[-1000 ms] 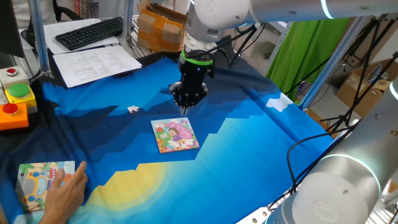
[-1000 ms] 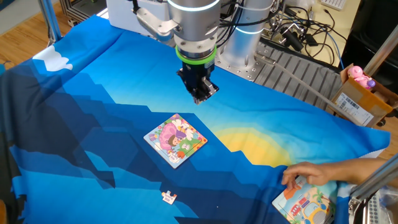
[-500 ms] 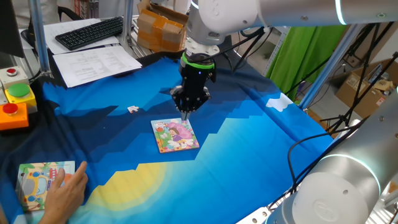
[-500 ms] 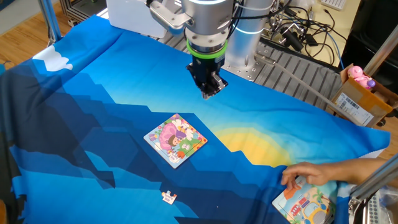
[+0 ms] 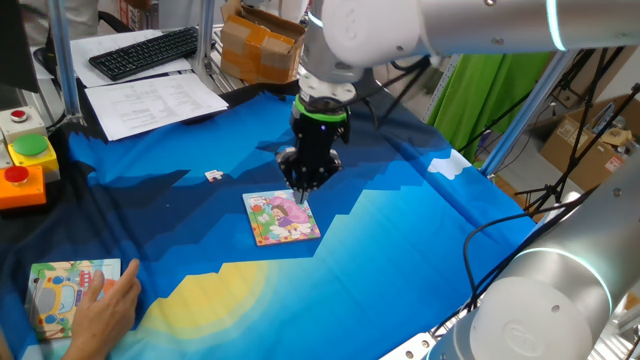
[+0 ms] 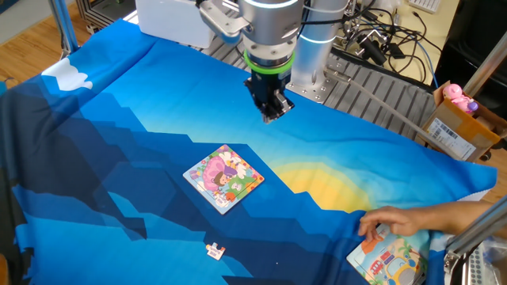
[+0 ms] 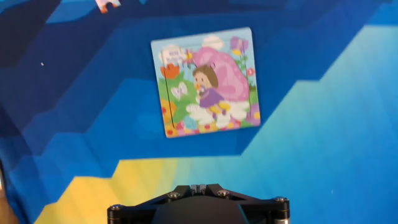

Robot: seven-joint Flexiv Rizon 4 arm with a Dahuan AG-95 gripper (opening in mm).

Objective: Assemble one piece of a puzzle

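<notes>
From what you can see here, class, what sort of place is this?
Most likely a robotics lab or test bench: a robot arm over a cloth-covered table, red and green push-buttons at its edge, and a keyboard with papers behind.

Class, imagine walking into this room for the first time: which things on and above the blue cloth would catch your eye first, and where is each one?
The big silver arm's black hand hangs shut above the cloth, pointing down, holding nothing. The puzzle, a bright pink-and-green picture square, lies flat near the middle of the blue cloth. The piece, tiny and pale, sits alone on the dark blue part, well apart from the puzzle.
</notes>
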